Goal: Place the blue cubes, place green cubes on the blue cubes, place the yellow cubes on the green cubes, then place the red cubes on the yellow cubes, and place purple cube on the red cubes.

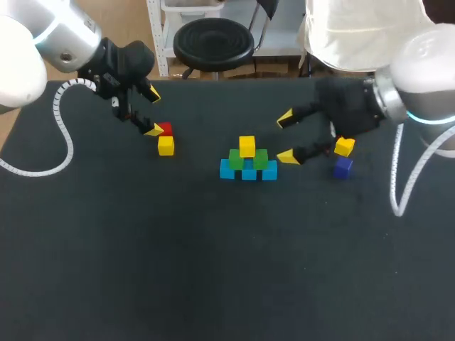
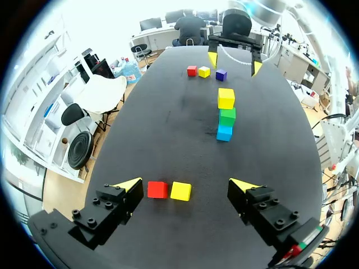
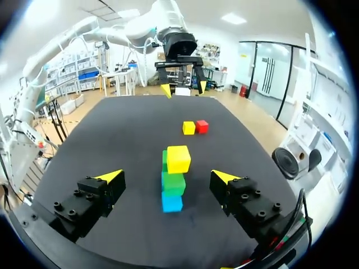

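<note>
Mid-tabletop (image 1: 213, 270) the pyramid (image 1: 248, 163) is standing: blue row, two greens, one yellow cube (image 1: 247, 146) topping it. The right gripper (image 1: 286, 138) is hanging just right of it, fingers spread, holding nothing. A spare yellow (image 1: 344, 147) and the purple cube (image 1: 343, 168) are lying right of that. Far left, the left gripper (image 1: 152, 111) is hovering, fingers spread and empty, by a red cube (image 1: 166, 128) and another yellow (image 1: 166, 145).

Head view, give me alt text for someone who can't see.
A cube pyramid stands on the black table: three blue cubes, two green cubes on them, one yellow cube on top. The open left tool hangs by a red cube and a second yellow cube; the open right tool is beside the pyramid, near a third yellow cube and a purple cube.
</note>
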`<control>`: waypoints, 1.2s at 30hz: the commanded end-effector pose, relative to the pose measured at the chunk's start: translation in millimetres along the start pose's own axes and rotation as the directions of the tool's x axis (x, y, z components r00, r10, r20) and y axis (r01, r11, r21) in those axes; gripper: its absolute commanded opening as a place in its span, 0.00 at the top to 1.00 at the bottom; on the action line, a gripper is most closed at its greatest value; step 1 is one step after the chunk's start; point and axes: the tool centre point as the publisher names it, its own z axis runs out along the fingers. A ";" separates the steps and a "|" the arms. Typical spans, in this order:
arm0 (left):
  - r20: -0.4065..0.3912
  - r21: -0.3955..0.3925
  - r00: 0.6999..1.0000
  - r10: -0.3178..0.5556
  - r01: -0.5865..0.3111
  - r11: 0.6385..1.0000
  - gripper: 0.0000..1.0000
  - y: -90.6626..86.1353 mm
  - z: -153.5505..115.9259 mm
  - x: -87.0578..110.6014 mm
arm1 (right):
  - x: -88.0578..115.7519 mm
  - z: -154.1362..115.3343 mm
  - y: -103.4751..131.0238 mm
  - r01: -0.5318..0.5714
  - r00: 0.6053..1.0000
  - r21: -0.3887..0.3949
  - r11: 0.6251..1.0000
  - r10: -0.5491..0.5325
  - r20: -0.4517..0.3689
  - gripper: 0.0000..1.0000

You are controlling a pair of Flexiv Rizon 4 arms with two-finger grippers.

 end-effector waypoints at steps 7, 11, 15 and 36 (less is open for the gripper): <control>0.004 0.000 1.000 0.003 -0.003 1.000 0.00 -0.2 0.0 1.3 | -1.5 -16.9 8.0 -0.010 1.000 0.002 1.000 0.010 -0.010 0.00; 0.004 0.000 1.000 0.003 -0.003 1.000 0.00 -0.2 0.0 1.3 | -1.5 -16.9 8.0 -0.010 1.000 0.002 1.000 0.010 -0.010 0.00; 0.004 0.000 1.000 0.003 -0.003 1.000 0.00 -0.2 0.0 1.3 | -1.5 -16.9 8.0 -0.010 1.000 0.002 1.000 0.010 -0.010 0.00; 0.004 0.000 1.000 0.003 -0.003 1.000 0.00 -0.2 0.0 1.3 | 39.2 -73.7 -6.1 -0.001 1.000 0.118 0.993 -0.002 0.024 0.00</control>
